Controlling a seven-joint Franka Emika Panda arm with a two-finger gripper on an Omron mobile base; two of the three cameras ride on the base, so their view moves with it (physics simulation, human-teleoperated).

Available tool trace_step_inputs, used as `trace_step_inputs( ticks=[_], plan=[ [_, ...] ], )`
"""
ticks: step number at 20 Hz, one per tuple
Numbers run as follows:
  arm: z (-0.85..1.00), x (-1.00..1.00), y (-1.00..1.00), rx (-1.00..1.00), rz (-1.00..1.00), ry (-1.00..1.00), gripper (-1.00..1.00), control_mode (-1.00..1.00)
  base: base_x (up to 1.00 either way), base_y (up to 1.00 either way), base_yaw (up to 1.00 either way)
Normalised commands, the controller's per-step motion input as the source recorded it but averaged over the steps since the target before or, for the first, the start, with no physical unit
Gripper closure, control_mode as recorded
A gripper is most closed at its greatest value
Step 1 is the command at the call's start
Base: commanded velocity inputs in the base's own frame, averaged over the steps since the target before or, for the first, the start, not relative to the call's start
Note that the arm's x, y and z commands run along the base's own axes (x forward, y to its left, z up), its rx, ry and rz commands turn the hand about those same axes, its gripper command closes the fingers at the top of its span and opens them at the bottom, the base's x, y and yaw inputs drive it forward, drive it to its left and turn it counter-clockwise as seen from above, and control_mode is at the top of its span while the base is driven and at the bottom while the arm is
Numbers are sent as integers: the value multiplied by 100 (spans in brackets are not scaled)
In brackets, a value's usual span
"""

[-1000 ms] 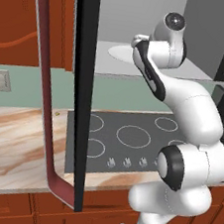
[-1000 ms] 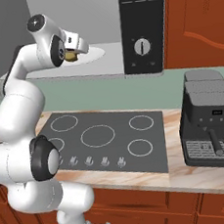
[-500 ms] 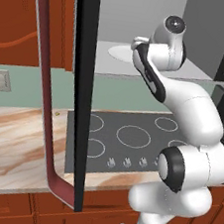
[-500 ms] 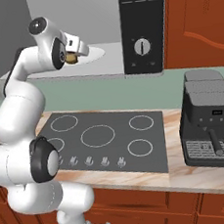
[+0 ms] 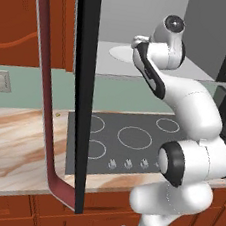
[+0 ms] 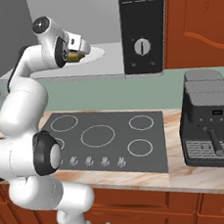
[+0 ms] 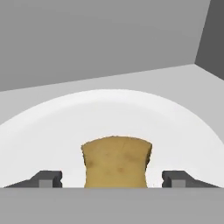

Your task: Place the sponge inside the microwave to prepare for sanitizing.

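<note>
The gripper (image 7: 114, 179) reaches inside the microwave (image 6: 144, 29), fingers (image 7: 46, 178) spread wide apart. The sponge (image 7: 116, 161) sits between them, untouched, over the white round plate (image 7: 52, 135)

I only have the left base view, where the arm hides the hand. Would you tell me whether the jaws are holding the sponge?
Observer: No. In the hand view the jaws stand open, with a gap on either side of the sponge.
Operator: Thank you. Is it over the turntable?
Observer: Yes. The white plate spreads beneath and behind it, inside the microwave.
</note>
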Motion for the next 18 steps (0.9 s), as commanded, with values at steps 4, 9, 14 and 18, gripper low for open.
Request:
trace_step_inputs(
  ticks=[4,9,14,18],
  plan=[
    [0,49,0,0,0,0,-100,-100,0,0,0],
    [6,23,1,-1,0,1,-100,-100,0,0,0],
    [16,-22,0,0,0,0,-100,-100,0,0,0],
    [14,-47,0,0,0,-6,-100,-100,0,0,0]
  ],
)
